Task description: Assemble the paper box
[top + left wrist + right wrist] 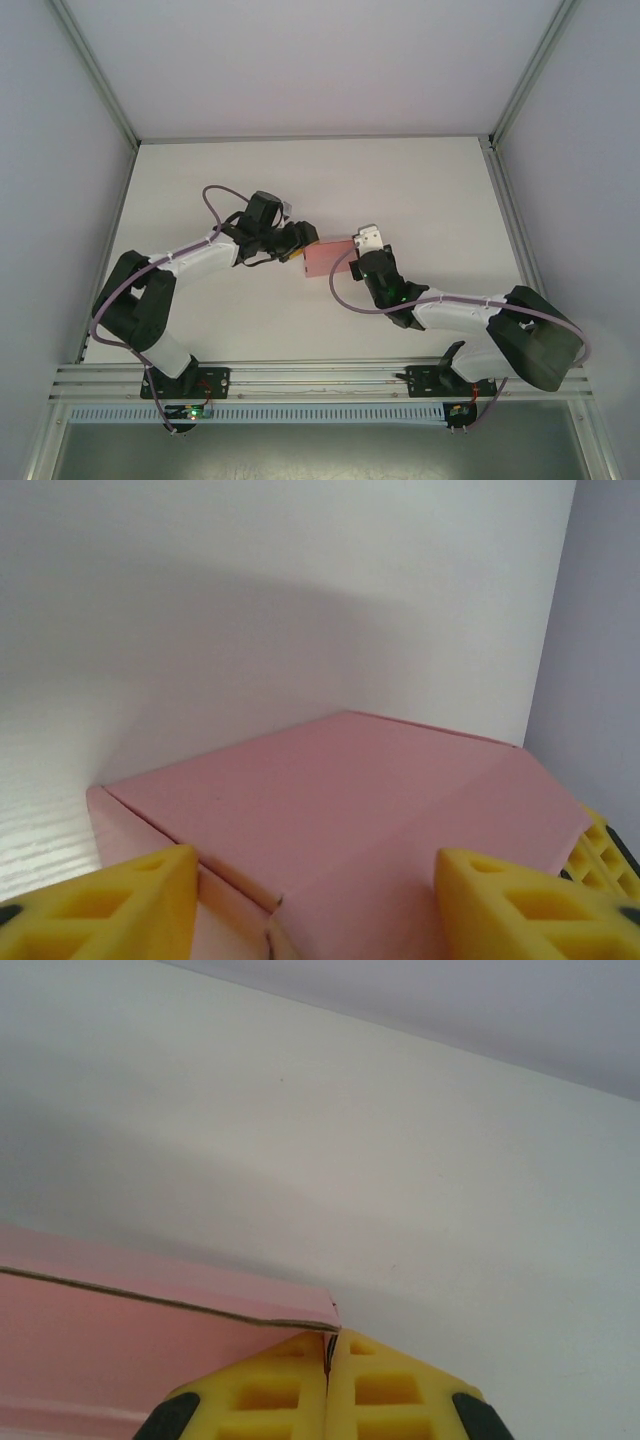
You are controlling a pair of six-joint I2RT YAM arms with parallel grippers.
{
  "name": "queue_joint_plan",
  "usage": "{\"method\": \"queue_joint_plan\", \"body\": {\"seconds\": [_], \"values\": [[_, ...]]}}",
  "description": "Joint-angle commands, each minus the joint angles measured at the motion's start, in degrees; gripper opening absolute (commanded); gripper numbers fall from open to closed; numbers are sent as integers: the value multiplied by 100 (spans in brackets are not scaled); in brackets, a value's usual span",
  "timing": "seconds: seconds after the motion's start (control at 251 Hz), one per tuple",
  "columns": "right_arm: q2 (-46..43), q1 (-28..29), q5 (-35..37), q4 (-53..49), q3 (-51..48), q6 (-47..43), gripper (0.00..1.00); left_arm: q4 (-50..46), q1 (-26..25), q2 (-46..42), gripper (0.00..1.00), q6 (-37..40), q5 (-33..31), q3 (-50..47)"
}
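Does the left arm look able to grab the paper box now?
Likely yes: the left gripper is open, the paper box between its fingers, nothing blocking; the right gripper pinches its corner.

paper box (328,258) lay mid-table (300,180), between both arms | left gripper (303,252) at its left end, fingers astride a corner | right gripper (357,248) at its right end, pinching its edge

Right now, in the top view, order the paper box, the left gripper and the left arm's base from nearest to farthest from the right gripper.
1. paper box, right at the right gripper's fingertips.
2. left gripper, at the box's opposite end.
3. left arm's base, at the near left edge.
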Motion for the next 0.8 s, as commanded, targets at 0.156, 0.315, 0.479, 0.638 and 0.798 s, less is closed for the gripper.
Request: {"method": "queue_joint_plan", "body": {"seconds": [0.156, 0.315, 0.479, 0.638, 0.798], "values": [[-491, 103, -1003, -883, -427, 41, 10, -254, -89, 505, 51, 392, -58, -466], [-1002, -32, -1775, -941, -578, -38, 34, -692, -332, 590, 43, 906, -704, -413], [-1187, -439, -2423, -1072, -752, 80, 49, -504, -442, 626, 42, 990, -896, -529], [-1712, -628, -3335, -1354, -777, -234, 62, -253, -560, 457, 38, 1013, -1092, -843], [-2243, -697, -4028, -1301, -1171, -483, 74, -119, -692, 513, 38, 1105, -1260, -899]]}}
